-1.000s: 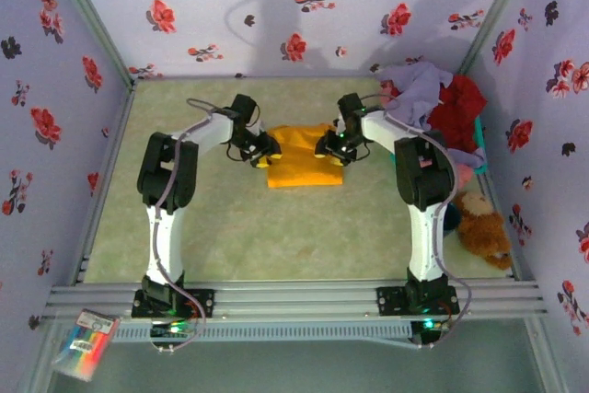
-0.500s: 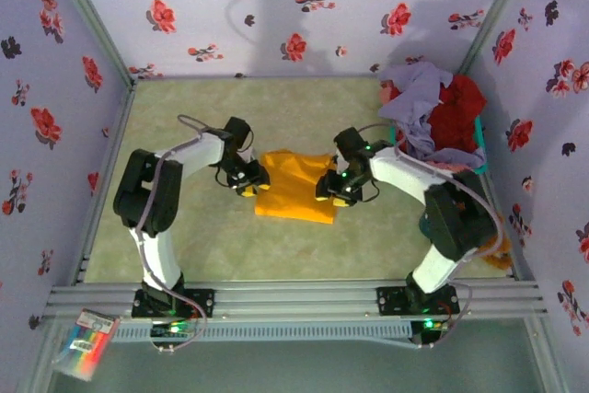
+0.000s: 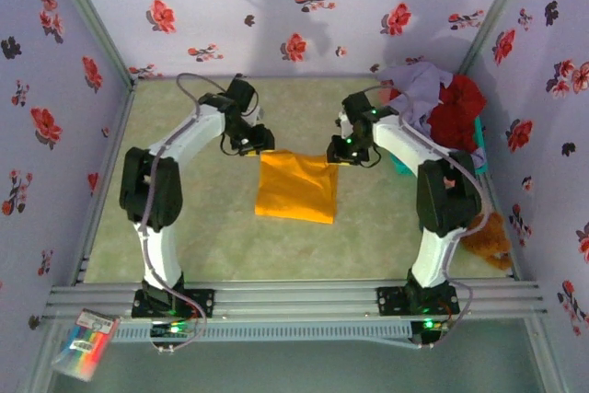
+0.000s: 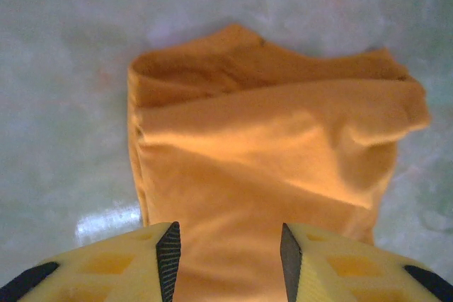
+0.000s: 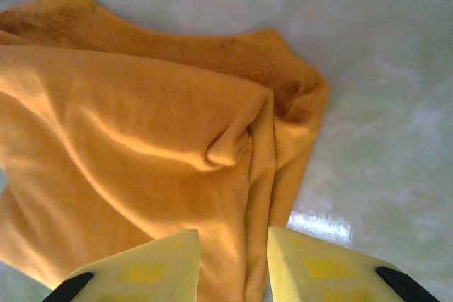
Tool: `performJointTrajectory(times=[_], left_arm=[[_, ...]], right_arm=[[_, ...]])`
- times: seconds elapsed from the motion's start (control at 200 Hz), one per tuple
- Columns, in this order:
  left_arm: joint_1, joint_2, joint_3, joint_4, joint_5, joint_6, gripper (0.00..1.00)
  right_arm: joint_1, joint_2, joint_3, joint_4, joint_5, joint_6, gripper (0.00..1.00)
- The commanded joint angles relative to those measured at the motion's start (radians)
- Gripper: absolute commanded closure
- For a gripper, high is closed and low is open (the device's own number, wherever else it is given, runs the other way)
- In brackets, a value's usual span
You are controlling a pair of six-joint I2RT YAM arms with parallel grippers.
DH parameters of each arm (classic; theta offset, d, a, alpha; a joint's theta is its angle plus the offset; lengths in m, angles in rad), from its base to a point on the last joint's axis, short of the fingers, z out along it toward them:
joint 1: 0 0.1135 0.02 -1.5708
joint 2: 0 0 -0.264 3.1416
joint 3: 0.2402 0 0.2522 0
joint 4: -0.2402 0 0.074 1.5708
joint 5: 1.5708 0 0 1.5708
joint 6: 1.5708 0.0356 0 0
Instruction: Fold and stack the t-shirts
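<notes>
The left gripper is hovering, jaws apart, at the far-left corner of the orange-yellow t-shirt, which is lying between the arms as a soft, creased rectangle. The right gripper is hanging parted over the far-right corner. This fold is looking nearly finished. Next probably comes fetching the crumpled lavender t-shirt, heaped far right.

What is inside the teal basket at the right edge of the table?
A lavender t-shirt and a red t-shirt are heaped over the teal basket. They cover its inside, so anything beneath them cannot be seen.
</notes>
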Motion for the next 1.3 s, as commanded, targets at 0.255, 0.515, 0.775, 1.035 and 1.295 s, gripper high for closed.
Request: performJointTrajectory(times=[0.255, 0.515, 0.775, 1.035, 1.295], left_arm=[[0.032, 0.17, 0.148, -0.125, -0.036, 0.103, 0.54], [0.05, 0.246, 0.214, -0.135, -0.002, 0.107, 0.72], [0.066, 0.26, 0.244, -0.158, -0.003, 0.119, 1.0], [0.077, 0.272, 0.241, -0.142, 0.003, 0.108, 1.0], [0.077, 0.292, 0.274, -0.129, 0.026, 0.089, 1.0]], right_arm=[[-0.031, 0.152, 0.125, -0.014, -0.132, -0.144, 0.68], [-0.052, 0.152, 0.121, 0.0, -0.13, -0.106, 0.94], [-0.065, 0.057, 0.052, 0.029, -0.144, -0.026, 1.0], [-0.064, -0.098, -0.123, 0.17, -0.037, 0.125, 1.0], [-0.069, -0.076, -0.126, 0.215, 0.061, 0.219, 1.0]])
